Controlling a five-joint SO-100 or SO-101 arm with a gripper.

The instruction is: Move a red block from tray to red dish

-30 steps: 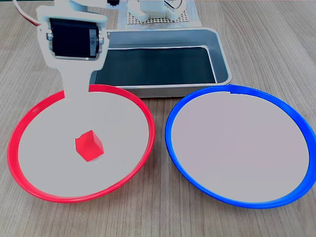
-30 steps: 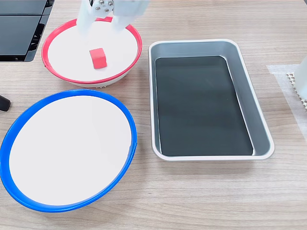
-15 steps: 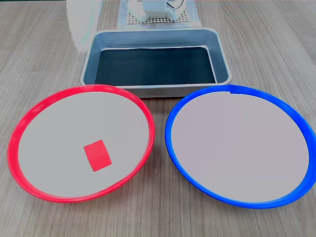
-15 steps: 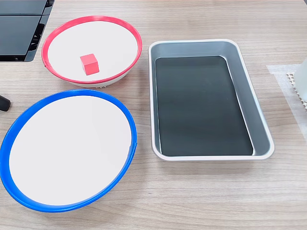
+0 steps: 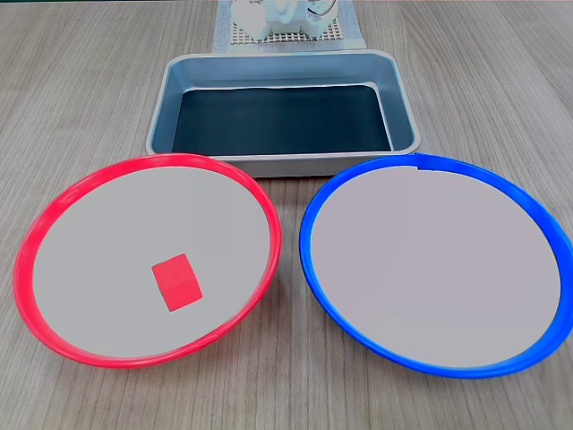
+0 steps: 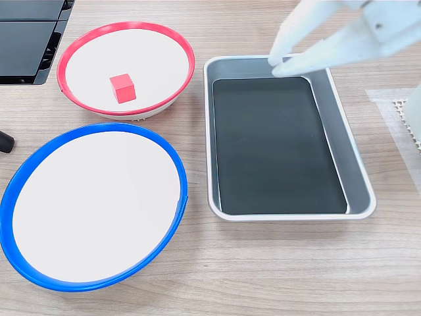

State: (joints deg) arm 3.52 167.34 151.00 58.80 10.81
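blue-rimmed dish, mesh pad and dark panels on a wood-grain worktop

a large round blue-rimmed dish (image 5: 435, 271) with a pale inside sits on the light wood-grain worktop (image 5: 501, 81); it holds nothing. in a fixed view it lies at lower left (image 6: 94, 205). a white perforated mesh pad (image 5: 286, 36) lies on a pale sheet at the far edge. dark flat panels (image 6: 29, 39) fill the upper left corner in a fixed view, and a small black object (image 6: 5, 141) pokes in at the left edge.

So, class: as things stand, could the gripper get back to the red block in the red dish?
Probably yes. The red block lies alone in the red dish, nothing over it. The gripper hangs above the tray, jaws closed.
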